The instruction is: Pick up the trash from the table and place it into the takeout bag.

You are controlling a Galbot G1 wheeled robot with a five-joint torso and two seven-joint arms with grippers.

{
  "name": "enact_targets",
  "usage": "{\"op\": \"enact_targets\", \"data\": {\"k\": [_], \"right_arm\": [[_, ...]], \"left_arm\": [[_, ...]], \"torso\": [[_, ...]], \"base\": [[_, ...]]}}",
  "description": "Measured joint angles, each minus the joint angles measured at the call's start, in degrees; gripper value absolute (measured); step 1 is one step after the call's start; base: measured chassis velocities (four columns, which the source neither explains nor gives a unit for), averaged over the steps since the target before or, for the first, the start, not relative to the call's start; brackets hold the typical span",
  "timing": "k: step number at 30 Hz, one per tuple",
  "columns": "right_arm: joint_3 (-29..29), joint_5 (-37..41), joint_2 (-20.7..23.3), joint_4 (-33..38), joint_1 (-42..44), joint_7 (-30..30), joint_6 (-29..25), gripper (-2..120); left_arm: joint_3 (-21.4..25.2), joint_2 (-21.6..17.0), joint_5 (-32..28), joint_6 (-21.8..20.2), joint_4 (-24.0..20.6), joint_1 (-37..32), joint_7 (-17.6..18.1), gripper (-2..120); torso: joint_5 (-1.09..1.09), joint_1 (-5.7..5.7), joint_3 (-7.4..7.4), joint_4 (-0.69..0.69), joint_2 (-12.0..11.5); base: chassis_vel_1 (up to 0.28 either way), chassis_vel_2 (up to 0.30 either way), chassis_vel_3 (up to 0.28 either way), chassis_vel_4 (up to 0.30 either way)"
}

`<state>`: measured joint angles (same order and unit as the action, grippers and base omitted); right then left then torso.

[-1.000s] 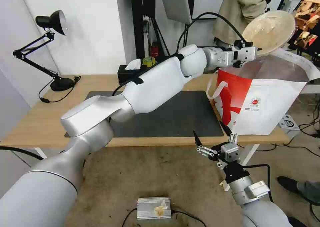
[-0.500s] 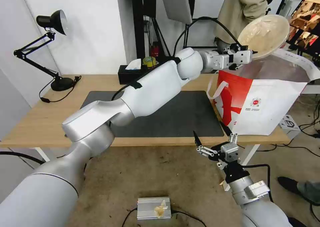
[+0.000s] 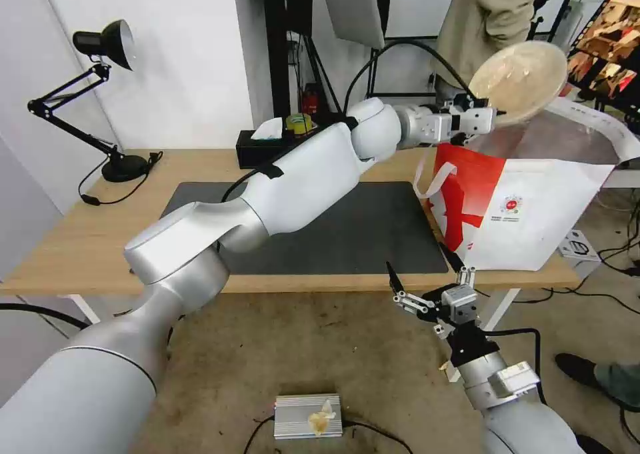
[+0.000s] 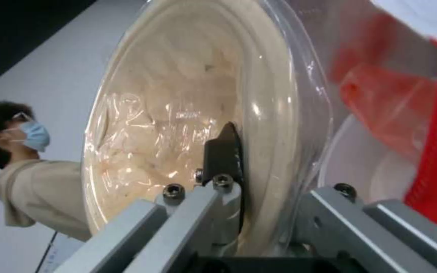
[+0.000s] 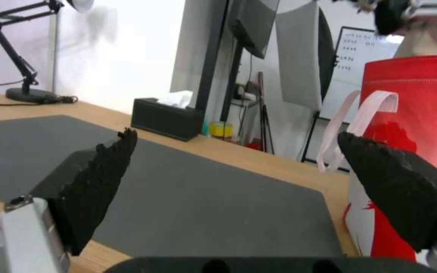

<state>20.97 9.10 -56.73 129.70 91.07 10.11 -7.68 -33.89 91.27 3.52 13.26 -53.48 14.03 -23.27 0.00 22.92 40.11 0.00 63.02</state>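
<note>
The left gripper (image 3: 492,115) is stretched way out over the table (image 3: 80,241) and sits just above the near rim of the takeout bag (image 3: 533,207). It's clamped on the edge of the tan shallow bowl (image 3: 520,81), with the bowl tipped up almost on its side, open face turned toward the robot. In the left wrist view one black finger pad (image 4: 224,151) presses against the inside of the bowl (image 4: 188,113), which has a crinkly clear film over it. You can also see something white and round down inside the bag just beyond the bowl, but I can't tell exactly what it is.

The bag itself stands upright on the right end of the table, mouth open, foil lining showing, one white strap handle (image 3: 427,167) drooping down the side facing the dark grey mat (image 3: 347,234). The small round red logo (image 3: 510,204) faces the robot.

The right gripper (image 3: 427,277) hangs low in front of the table edge, below the bag's near corner, fingers spread wide with nothing between them. From the right wrist view it's looking across the mat (image 5: 178,197) toward the bag (image 5: 421,113).

The black tissue box (image 3: 257,149) sits at the back of the table, well left of the bag, and a black desk lamp (image 3: 100,94) is far off at the other end.
</note>
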Motion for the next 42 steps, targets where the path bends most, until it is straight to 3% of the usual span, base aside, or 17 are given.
{"op": "enact_targets", "data": {"k": [29,42], "right_arm": [[0.0,0.0,0.0,0.0,0.0,0.0,0.0,100],[0.0,0.0,0.0,0.0,0.0,0.0,0.0,100]], "left_arm": [[-3.8,0.1,-2.9,0.7,3.8,1.8,-7.6,2],[-4.3,0.1,-3.6,0.8,4.6,2.5,-8.9,2]], "torso": [[0.0,0.0,0.0,0.0,0.0],[0.0,0.0,0.0,0.0,0.0]], "base": [[0.0,0.0,0.0,0.0],[0.0,0.0,0.0,0.0]]}}
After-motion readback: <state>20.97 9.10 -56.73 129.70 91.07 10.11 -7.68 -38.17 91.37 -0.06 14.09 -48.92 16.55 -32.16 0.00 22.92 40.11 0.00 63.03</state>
